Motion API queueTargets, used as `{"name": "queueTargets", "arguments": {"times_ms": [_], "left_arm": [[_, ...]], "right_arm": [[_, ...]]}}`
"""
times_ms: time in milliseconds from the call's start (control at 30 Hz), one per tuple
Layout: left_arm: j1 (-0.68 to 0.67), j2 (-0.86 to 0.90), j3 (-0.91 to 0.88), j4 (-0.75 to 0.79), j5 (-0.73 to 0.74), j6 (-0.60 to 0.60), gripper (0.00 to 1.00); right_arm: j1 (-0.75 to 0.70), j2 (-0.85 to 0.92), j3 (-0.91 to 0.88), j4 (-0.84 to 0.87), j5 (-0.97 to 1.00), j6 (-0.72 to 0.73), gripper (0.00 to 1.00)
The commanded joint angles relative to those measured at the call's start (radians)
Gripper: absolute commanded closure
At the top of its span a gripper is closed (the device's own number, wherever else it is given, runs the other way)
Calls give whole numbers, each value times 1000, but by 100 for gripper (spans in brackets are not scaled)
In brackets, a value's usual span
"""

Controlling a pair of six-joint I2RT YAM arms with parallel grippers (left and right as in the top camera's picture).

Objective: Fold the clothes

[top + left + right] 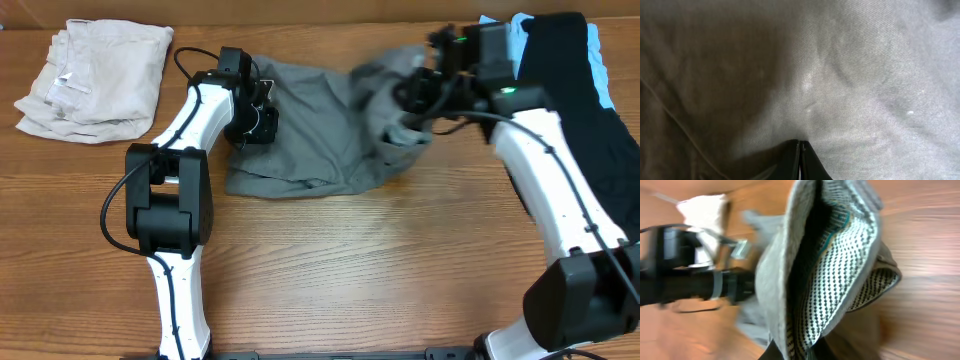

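Note:
The grey shorts lie crumpled across the back middle of the table. My left gripper is shut and presses down on their left edge; in the left wrist view the joined fingertips rest against grey cloth. My right gripper is shut on the right end of the shorts and holds it lifted and bunched. In the right wrist view the cloth hangs from my fingers, showing the grey outside and a black-and-white woven inner waistband.
A cream-beige garment lies folded at the back left. Black and light-blue garments are piled at the back right beside my right arm. Bare wooden table spreads in front of the shorts.

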Motion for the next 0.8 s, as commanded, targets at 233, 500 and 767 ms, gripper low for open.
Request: {"name": "queueTargets", "arguments": {"times_ms": [233,500,767], "left_arm": [[-4,67,-24,5,-8,-25,96],[-4,67,-24,5,-8,-36,96],[16,57,47,-139,-8,-34,96]], "right_arm": [[290,77,32,187,216,271,96],[389,222,32,405,224,350,96],[405,246,32,441,243,359,96]]}}
